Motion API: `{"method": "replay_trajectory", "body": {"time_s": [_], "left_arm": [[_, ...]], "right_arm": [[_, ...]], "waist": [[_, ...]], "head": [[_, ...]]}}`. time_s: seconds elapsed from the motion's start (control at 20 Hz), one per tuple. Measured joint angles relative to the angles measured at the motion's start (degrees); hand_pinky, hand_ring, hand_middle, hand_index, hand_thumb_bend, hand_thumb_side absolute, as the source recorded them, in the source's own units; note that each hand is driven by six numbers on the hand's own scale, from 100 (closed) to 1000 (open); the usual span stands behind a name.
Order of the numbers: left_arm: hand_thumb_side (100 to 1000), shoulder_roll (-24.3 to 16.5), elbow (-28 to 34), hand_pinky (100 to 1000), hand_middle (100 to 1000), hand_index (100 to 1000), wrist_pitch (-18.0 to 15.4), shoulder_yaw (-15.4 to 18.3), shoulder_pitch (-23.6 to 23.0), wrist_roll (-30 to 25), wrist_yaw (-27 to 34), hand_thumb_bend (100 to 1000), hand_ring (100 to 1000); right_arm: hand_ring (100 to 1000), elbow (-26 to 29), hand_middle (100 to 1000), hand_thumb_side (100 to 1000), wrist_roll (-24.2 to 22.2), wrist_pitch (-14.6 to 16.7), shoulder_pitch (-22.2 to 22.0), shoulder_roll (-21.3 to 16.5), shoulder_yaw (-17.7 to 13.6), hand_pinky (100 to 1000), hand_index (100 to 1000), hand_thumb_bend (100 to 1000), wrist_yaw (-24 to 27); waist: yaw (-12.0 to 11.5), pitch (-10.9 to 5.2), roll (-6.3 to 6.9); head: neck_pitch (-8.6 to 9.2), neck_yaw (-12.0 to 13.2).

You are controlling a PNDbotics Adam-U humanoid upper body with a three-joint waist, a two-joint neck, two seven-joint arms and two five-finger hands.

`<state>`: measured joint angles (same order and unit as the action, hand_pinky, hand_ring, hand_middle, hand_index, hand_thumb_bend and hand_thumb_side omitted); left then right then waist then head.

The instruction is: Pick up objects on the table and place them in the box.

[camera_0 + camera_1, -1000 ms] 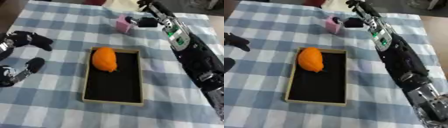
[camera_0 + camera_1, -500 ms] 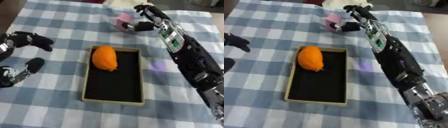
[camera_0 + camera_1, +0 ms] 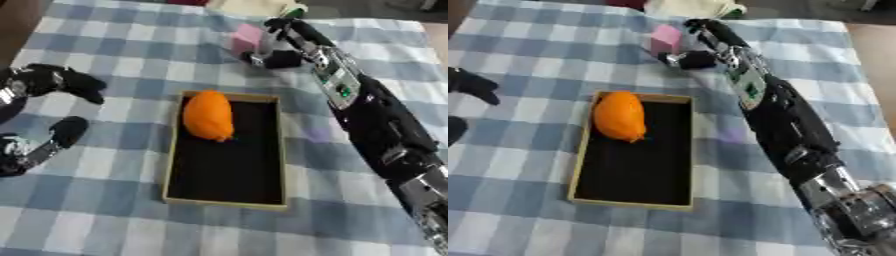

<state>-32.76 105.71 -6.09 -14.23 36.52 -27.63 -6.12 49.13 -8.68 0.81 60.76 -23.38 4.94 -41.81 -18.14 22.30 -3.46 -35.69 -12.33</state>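
Box [image 3: 229,152], a shallow wooden tray with a black floor, lies in the middle of the checked tablecloth [image 3: 131,60], and one thing is already inside: an orange fruit [image 3: 208,114] rests in its far left part. So one piece of the task looks done. At least one piece is left: a pink block [image 3: 246,37] stands on the cloth beyond the far end of the box. The right hand [image 3: 278,49] is reached out to it, with its fingers curled at the right side of the block, but I cannot tell if they really close on it. I judge the block is not lifted yet. The left hand [image 3: 48,85] rests at the left edge, its fingers curled and holding nothing.
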Motion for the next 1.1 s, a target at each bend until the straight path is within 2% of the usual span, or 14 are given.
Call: {"method": "replay_trajectory", "body": {"time_s": [0.05,0.1,0.15,0.2,0.25,0.35,0.6,1.1], "left_arm": [[776,0.01,0.00,815,657,848,0.01,0.00,0.01,-0.03,0.01,256,738],[776,0.01,0.00,815,657,848,0.00,-0.01,0.02,-0.05,0.01,256,738],[776,0.02,0.00,816,657,848,-0.02,-0.01,0.03,-0.08,0.02,256,738],[776,0.02,0.00,816,657,849,-0.05,-0.01,0.03,-0.11,0.02,255,738],[777,0.02,0.00,816,657,849,-0.07,-0.01,0.04,-0.14,0.02,254,738],[776,0.02,-0.01,816,657,849,-0.10,-0.01,0.04,-0.17,0.02,252,738],[777,0.02,-0.07,816,657,849,-0.11,0.02,0.04,-0.12,0.02,250,738],[779,0.02,-1.13,817,656,849,-0.17,0.31,-0.01,0.09,0.02,245,738]], "right_arm": [[813,-0.01,708,558,0.16,0.02,0.08,0.17,0.01,874,827,366,-0.20],[806,0.00,687,543,0.45,-0.01,0.20,0.37,0.03,871,812,344,-0.53],[781,0.01,607,496,0.82,-0.03,0.23,0.48,0.05,863,753,255,-0.89],[778,0.08,598,490,1.30,-0.05,0.24,0.56,0.08,862,745,244,-1.26],[756,0.23,537,492,1.88,-0.07,0.24,0.66,0.20,855,692,170,-1.64],[740,0.78,497,459,3.15,-0.06,0.19,0.96,0.43,850,658,141,-2.04],[728,2.97,480,467,5.86,-0.37,0.19,0.87,0.74,846,642,130,-1.62],[722,6.44,470,469,6.88,-1.11,0.20,-0.68,0.78,846,634,116,2.57]], "waist": [[-0.02,0.00,0.05],[-0.03,0.00,0.10],[-0.09,0.00,0.12],[-0.15,0.00,0.12],[-0.19,0.00,0.12],[-0.19,0.00,0.12],[0.13,-0.05,-0.14],[1.27,-0.90,-0.54]], "head": [[0.00,-0.01],[0.01,-0.01],[0.01,-0.01],[0.01,-0.01],[0.02,-0.01],[0.02,0.01],[0.02,0.11],[0.02,0.69]]}}
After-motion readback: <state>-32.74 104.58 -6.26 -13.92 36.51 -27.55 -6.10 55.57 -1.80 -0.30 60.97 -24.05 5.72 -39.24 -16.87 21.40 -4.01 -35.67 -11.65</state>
